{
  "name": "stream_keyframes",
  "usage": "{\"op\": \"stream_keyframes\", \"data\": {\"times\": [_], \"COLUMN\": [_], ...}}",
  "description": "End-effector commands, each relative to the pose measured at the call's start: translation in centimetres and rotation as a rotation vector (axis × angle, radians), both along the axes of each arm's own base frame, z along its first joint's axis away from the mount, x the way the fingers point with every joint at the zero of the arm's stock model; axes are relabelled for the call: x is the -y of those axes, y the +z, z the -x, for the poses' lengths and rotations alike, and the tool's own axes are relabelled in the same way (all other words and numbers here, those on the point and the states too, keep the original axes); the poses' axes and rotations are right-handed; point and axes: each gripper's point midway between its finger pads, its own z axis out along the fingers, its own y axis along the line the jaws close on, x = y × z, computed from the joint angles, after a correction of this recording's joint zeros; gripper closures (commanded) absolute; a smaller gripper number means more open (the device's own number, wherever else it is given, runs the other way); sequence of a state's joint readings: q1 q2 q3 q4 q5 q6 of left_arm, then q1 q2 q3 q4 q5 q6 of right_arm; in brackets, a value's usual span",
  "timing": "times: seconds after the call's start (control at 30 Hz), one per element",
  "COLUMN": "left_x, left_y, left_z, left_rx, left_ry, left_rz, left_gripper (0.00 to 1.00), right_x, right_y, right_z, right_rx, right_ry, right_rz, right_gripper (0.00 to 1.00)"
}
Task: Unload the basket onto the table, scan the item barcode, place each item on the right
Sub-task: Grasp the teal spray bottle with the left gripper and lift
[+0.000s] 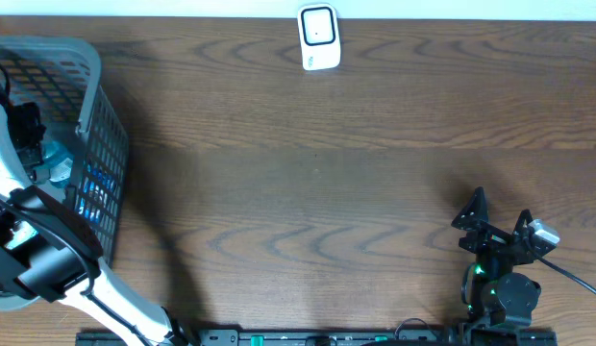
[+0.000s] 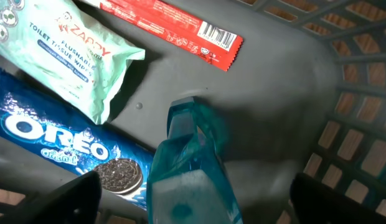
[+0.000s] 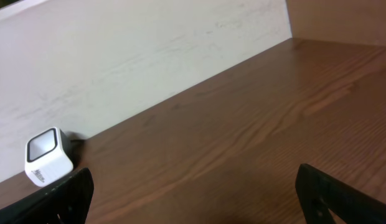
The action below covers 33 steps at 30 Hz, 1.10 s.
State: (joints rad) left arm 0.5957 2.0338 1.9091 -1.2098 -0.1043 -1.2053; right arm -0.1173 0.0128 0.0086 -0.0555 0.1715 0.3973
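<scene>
Inside the basket (image 1: pixel 98 91), at the left end of the table (image 1: pixel 327 192), the left gripper (image 2: pixel 196 199) hangs wide open and holds nothing. A teal item (image 2: pixel 187 168) stands between its fingers (image 2: pixel 75 196), with a gap on either side. Just beside the teal item lies an Oreo pack (image 2: pixel 56 140), alongside a pale green wipes pack (image 2: pixel 62 50). A red wrapper (image 2: pixel 174 28) lies beyond them on the basket floor, its barcode facing up. At the table's far edge, well apart from the basket, stands the white scanner (image 1: pixel 318 37). Near the front right corner the right gripper (image 1: pixel 498 213) is fully open and empty above bare wood.
</scene>
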Motion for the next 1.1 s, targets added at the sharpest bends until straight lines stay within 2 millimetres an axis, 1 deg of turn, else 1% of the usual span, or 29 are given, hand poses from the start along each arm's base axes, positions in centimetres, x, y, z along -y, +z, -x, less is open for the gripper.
{"op": "stream_keyframes", "data": {"times": [0.0, 0.17, 0.2, 0.27, 0.3, 0.37, 0.43, 0.53, 0.6, 0.7, 0.83, 0.87, 0.9, 0.93, 1.07], "left_x": [-0.5, -0.3, -0.2, 0.1, 0.2, 0.3, 0.3, 0.6, 0.6, 0.6, 0.3, 0.2, 0.1, -0.1, -0.1], "left_y": [-1.2, -2.8, -3.1, -3.4, -3.4, -3.3, -3.3, -3.1, -2.7, -1.4, 1.7, 2.9, 3.6, 5.1, 9.1], "left_z": [0.2, 0.0, -0.1, -0.2, -0.3, -0.4, -0.3, 0.0, 0.1, 0.2, 0.5, 0.7, 0.8, 1.1, 2.3], "left_rx": [-0.034, -0.057, -0.058, -0.051, -0.048, -0.040, -0.040, -0.051, -0.048, -0.023, 0.042, 0.069, 0.083, 0.117, 0.203], "left_ry": [0.013, 0.011, 0.010, 0.010, 0.015, 0.014, 0.013, 0.012, 0.002, 0.004, 0.012, 0.017, 0.020, 0.026, 0.042], "left_rz": [0.006, 0.039, 0.051, 0.071, 0.074, 0.080, 0.082, 0.090, 0.087, 0.070, 0.024, 0.005, -0.005, -0.029, -0.092], "left_gripper": [0.08, 0.14, 0.21, 0.42, 0.48, 0.56, 0.58, 0.66, 0.67, 0.67, 0.67, 0.67, 0.67, 0.67, 0.67], "right_x": [-0.3, -0.3, -0.3, -0.3, -0.3, -0.3, -0.3, -0.3, -0.3, -0.3, -0.3, -0.3, -0.3, -0.3, -0.3], "right_y": [-0.1, -0.1, -0.1, -0.1, -0.1, -0.1, -0.1, -0.1, -0.1, -0.1, -0.1, -0.1, -0.1, -0.1, -0.1], "right_z": [-0.1, -0.1, -0.1, -0.1, -0.1, -0.1, -0.1, -0.1, -0.1, -0.1, -0.1, -0.1, -0.1, -0.1, -0.1], "right_rx": [-0.004, -0.004, -0.004, -0.004, -0.004, -0.004, -0.004, -0.004, -0.004, -0.004, -0.004, -0.004, -0.004, -0.004, -0.004], "right_ry": [0.013, 0.013, 0.013, 0.013, 0.013, 0.013, 0.013, 0.013, 0.013, 0.013, 0.013, 0.013, 0.013, 0.013, 0.013], "right_rz": [0.013, 0.013, 0.013, 0.013, 0.013, 0.013, 0.013, 0.013, 0.013, 0.013, 0.013, 0.013, 0.013, 0.013, 0.013], "right_gripper": [0.01, 0.01, 0.01, 0.01, 0.01, 0.01, 0.01, 0.01, 0.01, 0.01, 0.01, 0.01, 0.01, 0.01, 0.01]}}
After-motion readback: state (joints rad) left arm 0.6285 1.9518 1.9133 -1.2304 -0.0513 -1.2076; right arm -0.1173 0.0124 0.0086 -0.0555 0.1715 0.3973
